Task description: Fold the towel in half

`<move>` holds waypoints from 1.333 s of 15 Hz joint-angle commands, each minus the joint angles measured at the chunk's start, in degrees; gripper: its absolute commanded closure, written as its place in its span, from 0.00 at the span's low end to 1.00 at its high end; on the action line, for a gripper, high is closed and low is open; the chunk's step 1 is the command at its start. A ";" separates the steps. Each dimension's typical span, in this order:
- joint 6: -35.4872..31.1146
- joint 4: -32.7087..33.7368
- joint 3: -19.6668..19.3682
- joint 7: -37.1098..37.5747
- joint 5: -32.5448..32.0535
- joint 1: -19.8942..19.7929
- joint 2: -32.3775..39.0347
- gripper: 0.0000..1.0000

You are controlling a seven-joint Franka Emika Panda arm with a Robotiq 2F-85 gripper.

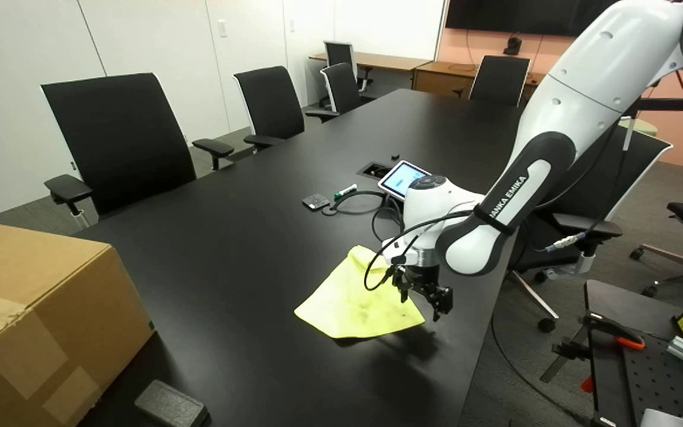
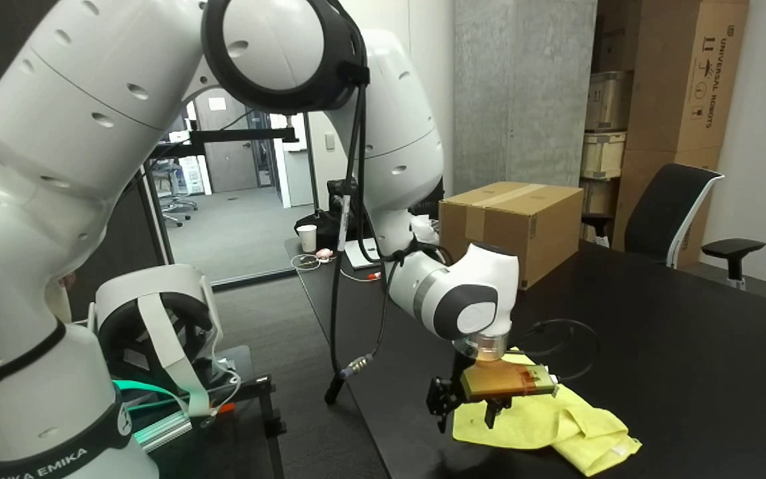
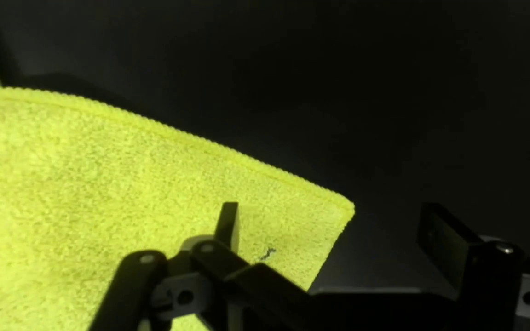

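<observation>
1. Wrist view: A thin, straight-edged yellow cloth towel (image 3: 85, 184) lay on a smooth, flat black desk (image 3: 246, 115) below widely parted jaws that gripped nothing, one over the fabric, the other past its stitched corner (image 3: 329, 216). The towel looked light, limp and hard to damage; that corner, pinched low, seemed the best hold.
2. In an exterior view, the towel lay near a white-framed rectangular tablet (image 1: 401, 178), well apart from a brown cardboard box (image 1: 39, 308). The desk's smooth top would likely let cloth slide. Black-backed office chairs (image 1: 119, 139) flanked it.
3. In an exterior view, one end of the towel lay rumpled and doubled over, not yet a clean half. Behind stood a grey concrete wall (image 2: 522, 86) and tall brown cartons (image 2: 655, 113).
</observation>
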State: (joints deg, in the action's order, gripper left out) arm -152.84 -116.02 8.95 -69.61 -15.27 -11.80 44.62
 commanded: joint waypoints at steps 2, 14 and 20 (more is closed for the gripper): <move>-0.51 2.01 -5.09 1.21 -2.71 4.93 1.77 0.00; -2.76 5.20 -6.07 2.19 -3.03 7.62 4.94 0.00; -2.38 5.66 -6.27 2.57 -3.19 8.23 5.95 0.00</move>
State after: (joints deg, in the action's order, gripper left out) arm -154.68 -111.67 3.61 -68.65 -17.34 -4.99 48.86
